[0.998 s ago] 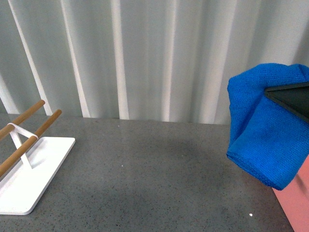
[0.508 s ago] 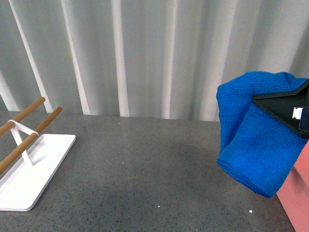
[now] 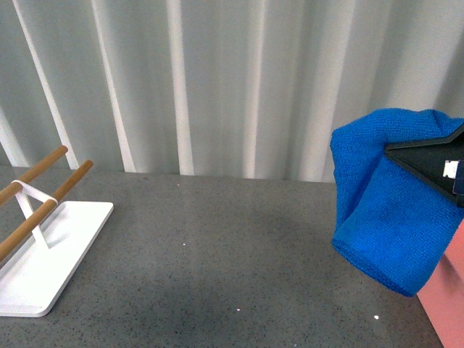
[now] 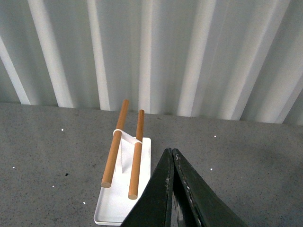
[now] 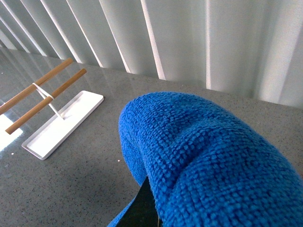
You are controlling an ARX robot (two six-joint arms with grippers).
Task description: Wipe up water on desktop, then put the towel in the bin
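The bright blue towel (image 3: 384, 210) hangs in a thick fold at the right, lifted above the speckled grey desktop (image 3: 217, 254). My right gripper (image 3: 391, 150) is shut on the towel; only its dark tip shows against the cloth. In the right wrist view the towel (image 5: 213, 156) fills the foreground and covers the jaws, apart from one dark finger (image 5: 144, 208). A corner of the salmon-pink bin (image 3: 449, 304) shows just below and right of the towel. My left gripper (image 4: 169, 152) is shut and empty above the desktop (image 4: 246, 165).
A flat white tray (image 3: 43, 268) with two wooden rods (image 3: 43, 210) stands at the left edge. The tray (image 4: 111, 208) also lies just beside my left gripper. Grey pleated curtains (image 3: 217, 80) close off the back of the desk.
The right gripper and towel drifted left and slightly down, then eased back a little to the right. The tray has not moved.
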